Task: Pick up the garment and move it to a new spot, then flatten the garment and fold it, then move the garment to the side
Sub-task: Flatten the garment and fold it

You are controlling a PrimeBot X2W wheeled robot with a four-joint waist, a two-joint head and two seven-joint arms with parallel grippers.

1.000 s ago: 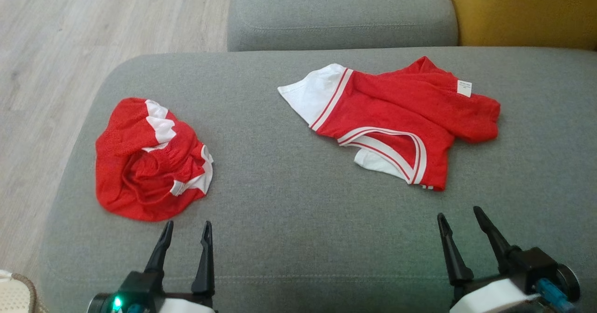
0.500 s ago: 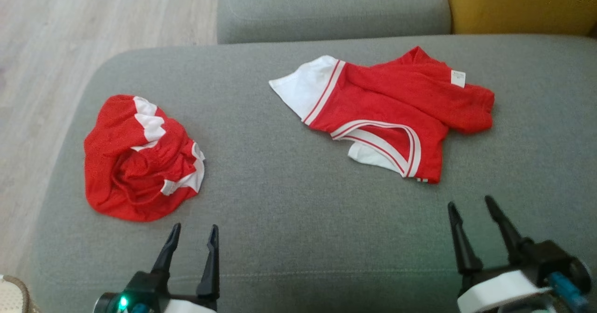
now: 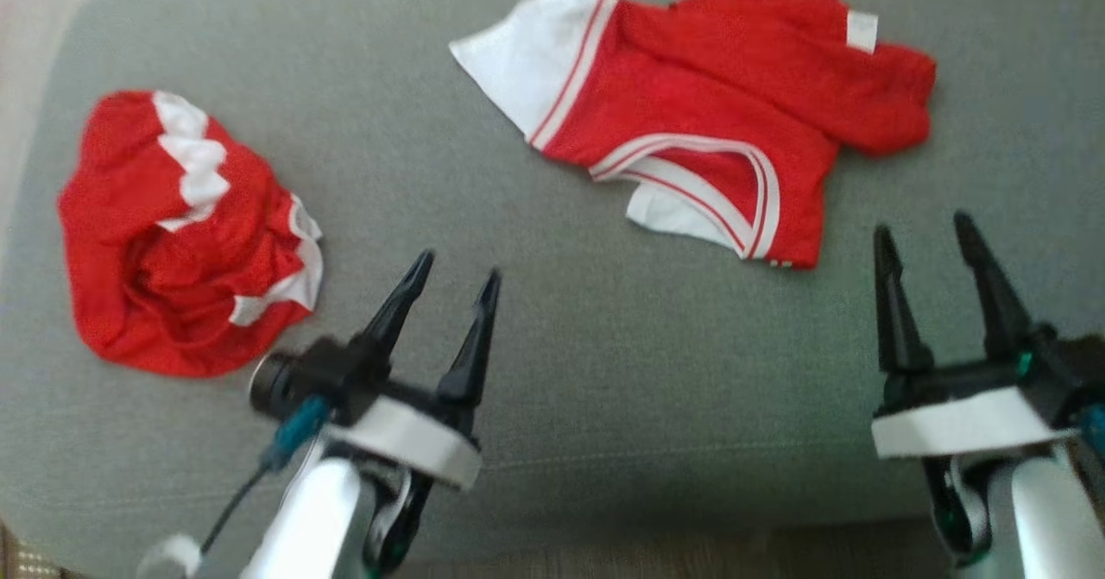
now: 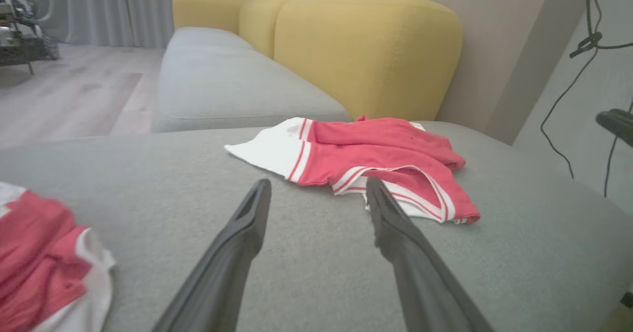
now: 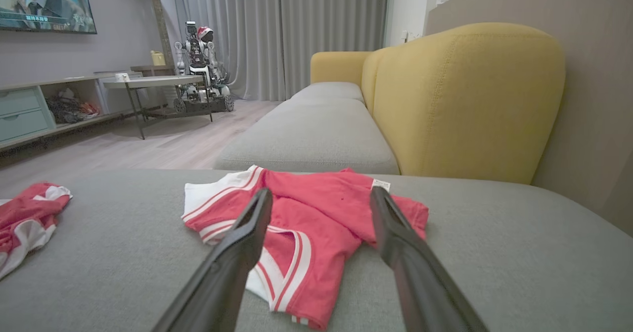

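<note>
We see the red jersey top [image 3: 691, 104] lying loosely on the grey sofa seat [image 3: 561, 346], folded over itself so its lower layers are hidden. Its white sleeve points left, and its far edge is cut off by the top of the blurred head view. A small white label [image 3: 861, 30] sits on the jersey's right part, and we cannot read its print. Well apart to the jersey's left lies a crumpled red-and-white garment [image 3: 181, 234]. It is bunched so tightly that we cannot tell what kind it is, and the left wrist view cuts it at the frame's edge.

Our right hand [image 3: 920, 224] stands just short of the jersey's near right corner, fingers spread wide with nothing between them. In the right wrist view those fingers cover part of the jersey. Our left hand [image 3: 459, 266] is also wide and empty. It sits nearer us than the jersey, off to its left, and touches neither garment. A yellow backrest [image 5: 465, 99] rises behind the jersey.
</note>
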